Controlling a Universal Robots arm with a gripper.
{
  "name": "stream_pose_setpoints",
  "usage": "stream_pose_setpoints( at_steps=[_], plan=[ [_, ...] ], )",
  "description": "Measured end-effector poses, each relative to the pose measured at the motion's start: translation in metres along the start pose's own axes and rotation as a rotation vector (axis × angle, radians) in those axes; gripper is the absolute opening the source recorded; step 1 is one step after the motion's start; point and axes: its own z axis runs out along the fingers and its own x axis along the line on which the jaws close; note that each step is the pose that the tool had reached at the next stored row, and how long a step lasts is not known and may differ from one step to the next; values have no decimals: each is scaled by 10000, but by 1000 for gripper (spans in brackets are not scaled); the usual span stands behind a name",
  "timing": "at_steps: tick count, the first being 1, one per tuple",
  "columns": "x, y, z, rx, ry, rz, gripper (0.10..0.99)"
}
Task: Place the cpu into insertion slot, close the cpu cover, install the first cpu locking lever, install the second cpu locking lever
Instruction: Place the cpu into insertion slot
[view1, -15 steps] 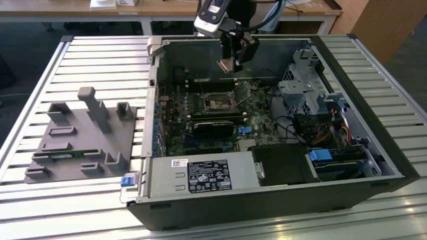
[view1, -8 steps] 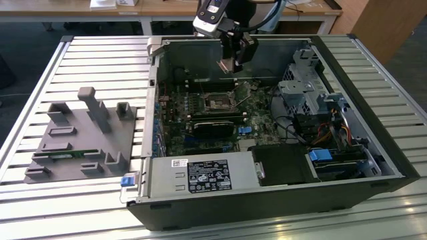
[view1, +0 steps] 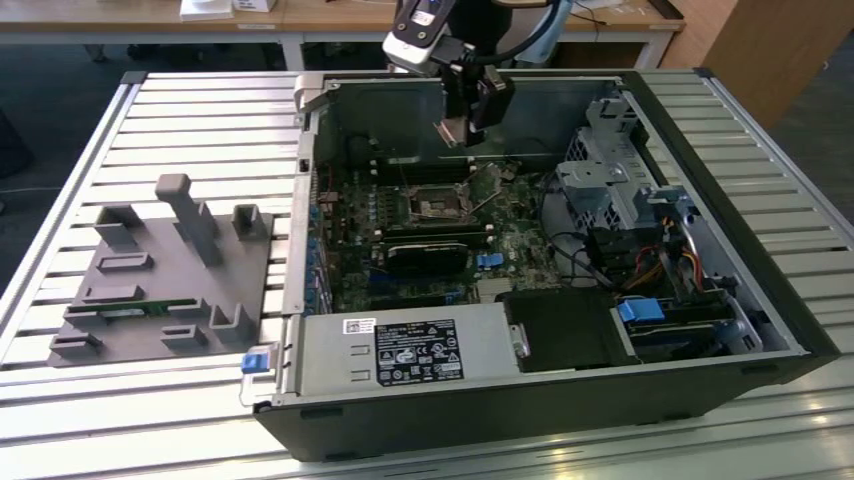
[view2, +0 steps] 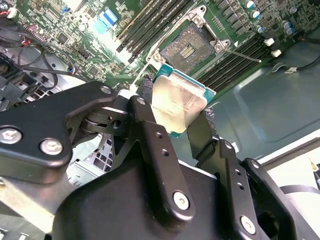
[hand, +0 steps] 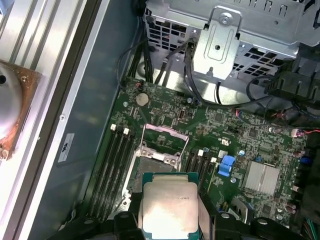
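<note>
My gripper (view1: 459, 132) hangs inside the open computer case, shut on the cpu (view1: 451, 133). In both wrist views the cpu (view2: 175, 102) (hand: 169, 206) is a square chip with a silvery top and a green edge, pinched at two opposite edges by the black fingers (view2: 150, 127). It is held in the air, above and apart from the insertion slot (view1: 439, 205) (view2: 190, 47) (hand: 151, 166), whose dark centre lies bare. The cpu cover (hand: 163, 141) stands raised at the slot's right edge in the exterior view. A thin metal lever (view2: 241, 53) lies beside the slot.
Long black memory slots (hand: 116, 165) flank the socket. A silver drive cage (view1: 603, 170) and cables fill the case at the exterior view's right. A power supply (view1: 400, 352) sits at the front. A grey fixture block (view1: 160, 280) stands on the slatted table, left of the case.
</note>
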Motion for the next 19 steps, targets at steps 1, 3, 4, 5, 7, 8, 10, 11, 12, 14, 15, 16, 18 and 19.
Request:
stream_pose_setpoints(
  at_steps=[1, 3, 4, 5, 7, 8, 10, 11, 12, 14, 15, 16, 18, 19],
  plan=[
    [0, -1, 1, 0, -4, 36, 529],
    [0, -1, 2, -1, -9, 101, 529],
    [0, -2, 4, -3, -12, 134, 529],
    [0, -2, 4, -3, -15, 168, 529],
    [0, -3, 7, -4, -21, 238, 529],
    [0, -3, 9, -5, -24, 274, 529],
    [1, -4, 11, -6, -31, 349, 529],
    [1, -5, 12, -6, -34, 382, 529],
    [1, -5, 14, -8, -36, 414, 529],
    [1, -5, 16, -9, -43, 480, 529],
    [1, -6, 17, -10, -45, 512, 529],
    [1, -7, 21, -11, -47, 543, 529],
    [2, -10, 25, -12, -54, 610, 529],
    [2, -10, 27, -11, -57, 640, 529]
  ],
)
